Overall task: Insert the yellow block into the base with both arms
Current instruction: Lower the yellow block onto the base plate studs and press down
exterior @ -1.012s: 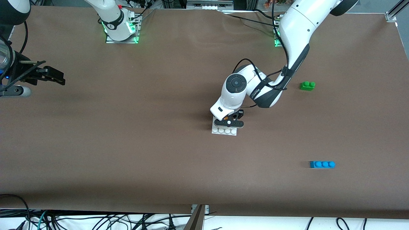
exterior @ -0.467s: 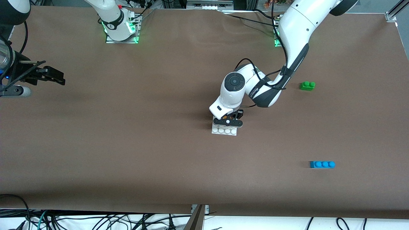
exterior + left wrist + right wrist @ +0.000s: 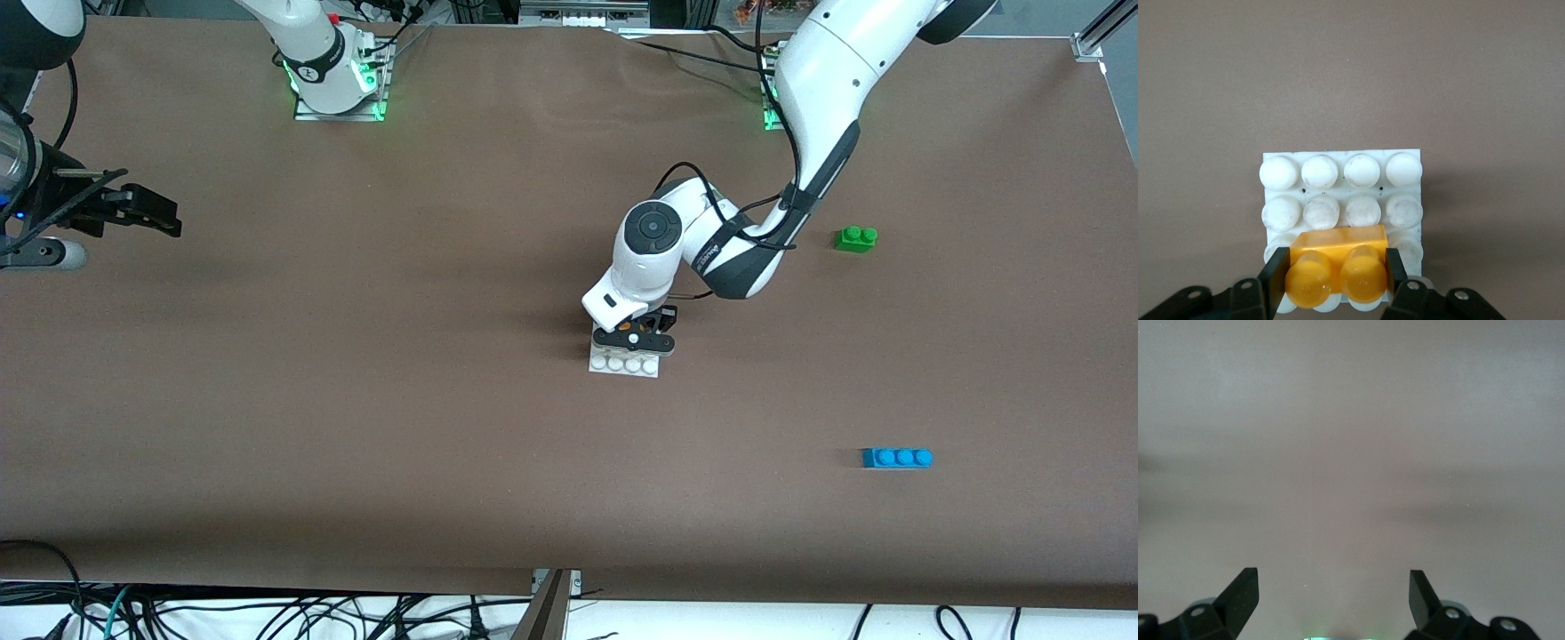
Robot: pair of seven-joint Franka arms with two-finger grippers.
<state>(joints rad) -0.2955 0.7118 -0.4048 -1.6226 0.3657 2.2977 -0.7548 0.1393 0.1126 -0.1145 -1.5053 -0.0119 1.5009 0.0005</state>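
The white base lies mid-table; it fills the middle of the left wrist view. My left gripper stands over the base's rows farther from the front camera and is shut on the yellow block, one finger on each end. The block sits low on the base's studs; only a sliver of it shows in the front view. My right gripper is open and empty, waiting over the table at the right arm's end; its wrist view shows only bare table.
A green two-stud brick lies toward the left arm's end. A blue three-stud brick lies nearer the front camera. The brown table spreads around the base. Cables hang below the front edge.
My left wrist shifted slightly toward the robots' side and lower over the base during the first half second, then held still. The right arm has not moved.
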